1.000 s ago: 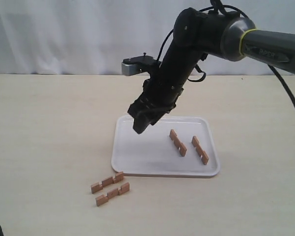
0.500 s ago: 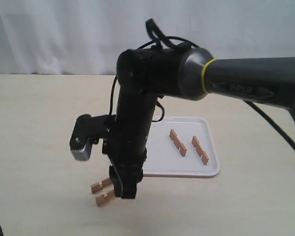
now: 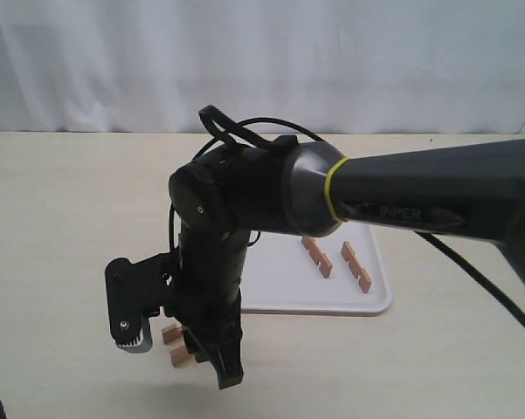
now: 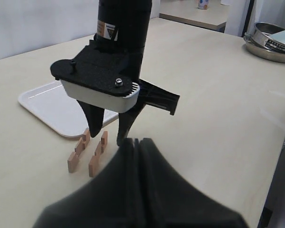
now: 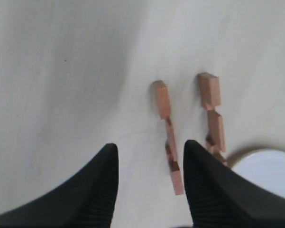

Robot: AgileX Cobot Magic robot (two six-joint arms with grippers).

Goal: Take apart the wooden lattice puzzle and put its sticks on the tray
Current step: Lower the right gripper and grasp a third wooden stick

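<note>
Wooden stick [image 5: 161,100] on the table [image 5: 61,95], right hand [image 5: 151,145] open above it, gripping nothing.

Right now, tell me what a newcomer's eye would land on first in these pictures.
The big black right arm fills the middle of the exterior view. Its right gripper is still above the table, jaws open over the two loose sticks beside the tray. Behind it, two more sticks lie side by side on the white tray.
</note>
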